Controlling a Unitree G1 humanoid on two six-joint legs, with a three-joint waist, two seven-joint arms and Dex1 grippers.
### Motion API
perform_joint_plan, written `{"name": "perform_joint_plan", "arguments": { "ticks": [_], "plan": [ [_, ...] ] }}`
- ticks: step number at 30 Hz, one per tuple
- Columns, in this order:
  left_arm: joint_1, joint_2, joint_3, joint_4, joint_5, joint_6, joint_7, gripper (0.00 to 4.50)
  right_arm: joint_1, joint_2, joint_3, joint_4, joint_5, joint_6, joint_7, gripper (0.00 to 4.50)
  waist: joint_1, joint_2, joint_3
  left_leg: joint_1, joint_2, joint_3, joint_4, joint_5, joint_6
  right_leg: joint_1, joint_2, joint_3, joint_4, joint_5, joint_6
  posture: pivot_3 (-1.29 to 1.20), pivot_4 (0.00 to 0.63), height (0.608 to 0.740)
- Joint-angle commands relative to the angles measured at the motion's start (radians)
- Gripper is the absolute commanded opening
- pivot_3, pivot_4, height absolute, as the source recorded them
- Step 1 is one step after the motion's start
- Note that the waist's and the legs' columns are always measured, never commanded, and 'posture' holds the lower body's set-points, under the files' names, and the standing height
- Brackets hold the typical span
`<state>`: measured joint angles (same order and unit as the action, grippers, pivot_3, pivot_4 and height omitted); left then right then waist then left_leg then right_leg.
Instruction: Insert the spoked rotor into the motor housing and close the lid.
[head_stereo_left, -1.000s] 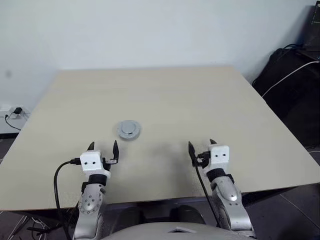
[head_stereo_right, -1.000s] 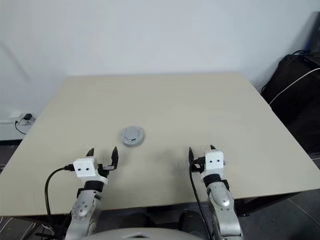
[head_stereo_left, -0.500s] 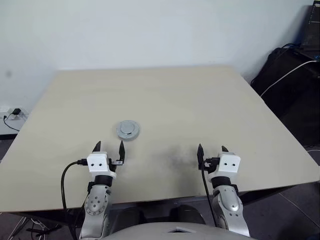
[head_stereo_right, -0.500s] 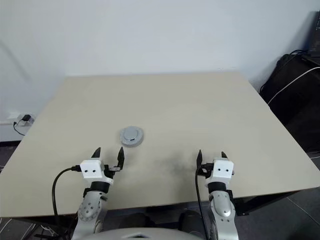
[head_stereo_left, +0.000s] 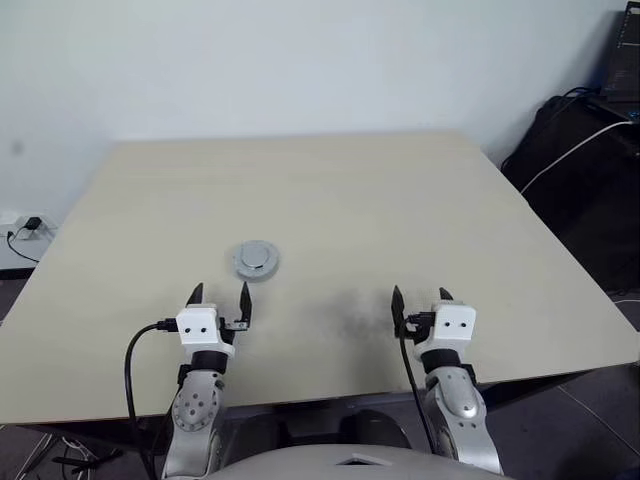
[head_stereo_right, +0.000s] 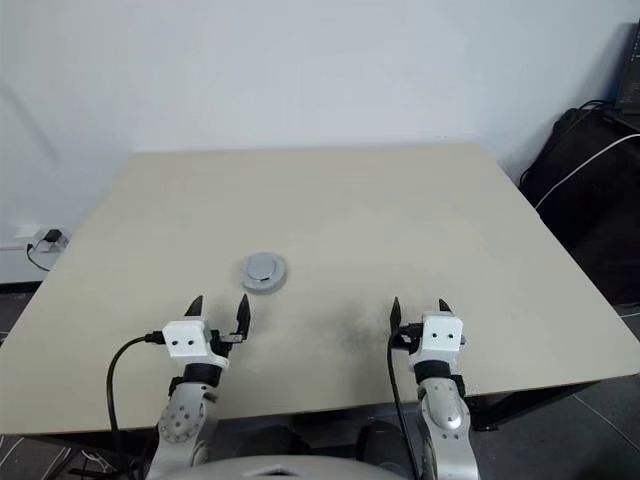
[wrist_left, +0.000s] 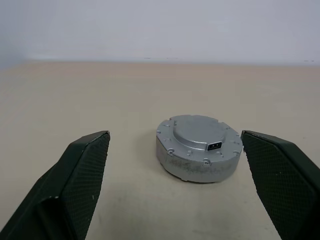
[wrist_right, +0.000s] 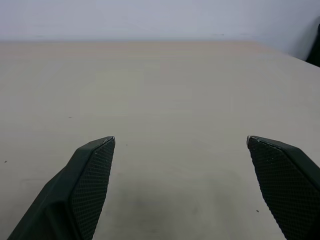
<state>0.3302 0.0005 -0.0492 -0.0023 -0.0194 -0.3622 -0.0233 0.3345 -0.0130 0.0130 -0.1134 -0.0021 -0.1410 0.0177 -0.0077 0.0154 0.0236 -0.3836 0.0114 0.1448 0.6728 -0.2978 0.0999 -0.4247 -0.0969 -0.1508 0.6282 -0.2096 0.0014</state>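
On the tan counter (head_stereo_left: 420, 200) a single silver-grey puck sits left of centre: the lid (head_stereo_left: 256, 259), plain face with its raised centre circle up, seated on a matching round body that I take to be the motor housing (wrist_left: 197, 165); windings and rotor cannot be seen, so the assembly looks already closed. The left tool (head_stereo_left: 221, 297) hovers just short of it with both black fingers spread wide and nothing between them; the puck lies at about one o'clock from that tool, near but not touching. The main risk, as I judge it, lies here: a forward drift would let the inner finger clip the puck's rim and skid it across the smooth counter, or cock the lid if it is not fully seated. Further right, at roughly three o'clock from the left tool and well apart from the puck, the right tool (head_stereo_left: 419, 299) also stands fully open and empty over bare counter, little threat unless it sweeps leftward.
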Motion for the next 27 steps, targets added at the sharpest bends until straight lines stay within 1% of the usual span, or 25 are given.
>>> {"name": "perform_joint_plan", "arguments": {
  "ticks": [1,14,17,27],
  "plan": [
    [-0.01,0.001,-0.003,-0.008,0.003,-0.013,-0.011,4.46,-0.007,0.002,0.007,-0.052,-0.011,0.003,-0.006,4.5,0.0,0.0,0.0,0.0,0.0,0.0,0.0,0.0,0.0,0.0,0.0,0.0,0.0,0.0,0.0,0.0,0.0,0.74],
    [-0.043,0.01,0.006,0.007,0.005,0.003,-0.025,4.46,0.019,0.019,0.018,-0.098,-0.02,0.03,-0.02,4.5,-0.001,-0.001,-0.001,0.0,0.0,0.0,0.001,0.0,0.0,0.0,0.0,0.0,0.0,0.0,0.0,0.0,0.0,0.74],
    [-0.042,0.009,0.006,0.012,0.007,0.001,-0.024,4.46,0.02,0.019,0.024,-0.107,-0.021,0.038,-0.019,4.5,-0.001,-0.001,-0.001,0.0,0.0,0.0,0.001,0.002,-0.003,0.0,0.0,0.0,0.0,0.0,0.0,0.0,0.0,0.74],
    [-0.038,0.006,0.006,0.016,0.009,-0.003,-0.021,4.46,0.012,-0.002,0.013,-0.075,-0.013,0.025,-0.001,4.5,0.0,-0.002,-0.002,0.0,0.0,0.0,0.001,0.0,0.0,0.001,0.0,0.0,0.0,0.0,0.0,0.0,0.0,0.74]
  ]
}}
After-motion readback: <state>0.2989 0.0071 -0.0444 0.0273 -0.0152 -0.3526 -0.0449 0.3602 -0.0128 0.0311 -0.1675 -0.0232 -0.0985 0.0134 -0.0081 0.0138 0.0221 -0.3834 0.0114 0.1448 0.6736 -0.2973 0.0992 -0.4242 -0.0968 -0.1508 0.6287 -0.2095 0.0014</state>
